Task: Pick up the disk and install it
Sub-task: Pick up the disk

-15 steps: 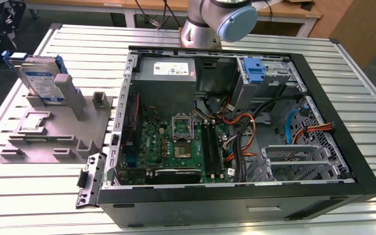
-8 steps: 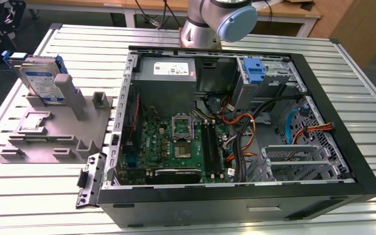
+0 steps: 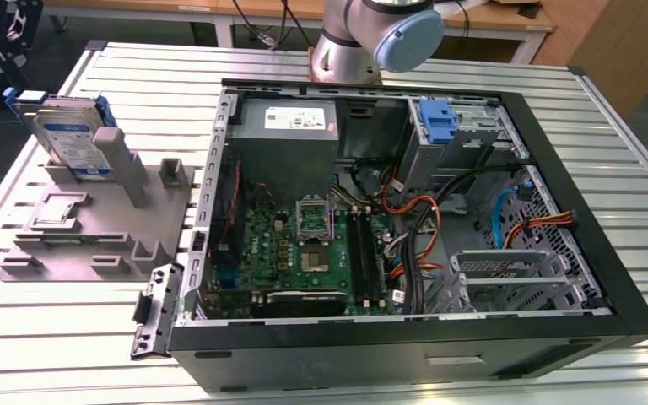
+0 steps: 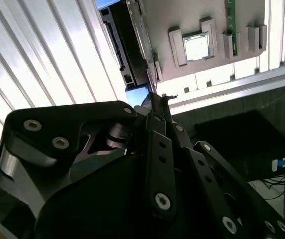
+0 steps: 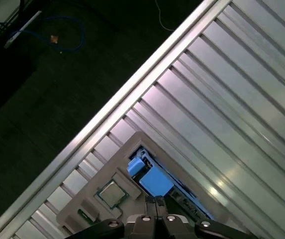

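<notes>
Seen in the first wrist view, the disk (image 5: 151, 179) shows little but its blue carrier edge, part of it hidden behind the gripper (image 5: 155, 201); the fingers look pressed together, holding nothing, tips hovering just over it; in the exterior view it stands upright in the grey fixture (image 3: 88, 228), beside the open computer case (image 3: 414, 342).

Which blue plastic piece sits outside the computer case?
The carrier on the disk, upright in the grey fixture at the exterior view's left; the blue latch sits inside the case.
</notes>
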{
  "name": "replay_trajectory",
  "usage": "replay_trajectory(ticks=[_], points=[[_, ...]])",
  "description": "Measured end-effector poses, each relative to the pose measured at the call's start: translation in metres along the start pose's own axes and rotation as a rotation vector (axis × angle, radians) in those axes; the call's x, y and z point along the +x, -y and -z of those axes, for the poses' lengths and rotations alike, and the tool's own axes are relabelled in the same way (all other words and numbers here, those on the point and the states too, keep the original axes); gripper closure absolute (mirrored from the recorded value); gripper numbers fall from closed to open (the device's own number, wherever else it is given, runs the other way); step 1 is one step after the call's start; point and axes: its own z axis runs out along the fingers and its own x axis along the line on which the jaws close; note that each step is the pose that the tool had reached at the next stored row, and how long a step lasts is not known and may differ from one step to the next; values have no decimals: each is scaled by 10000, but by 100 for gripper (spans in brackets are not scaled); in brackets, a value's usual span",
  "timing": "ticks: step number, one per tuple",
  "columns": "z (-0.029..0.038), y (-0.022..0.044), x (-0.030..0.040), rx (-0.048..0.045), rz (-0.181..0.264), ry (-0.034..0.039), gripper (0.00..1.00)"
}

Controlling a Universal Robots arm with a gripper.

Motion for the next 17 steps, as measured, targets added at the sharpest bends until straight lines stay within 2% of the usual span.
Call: replay_trajectory(ticks=[17], points=[[0, 0, 0, -46, 2669, -57, 90]])
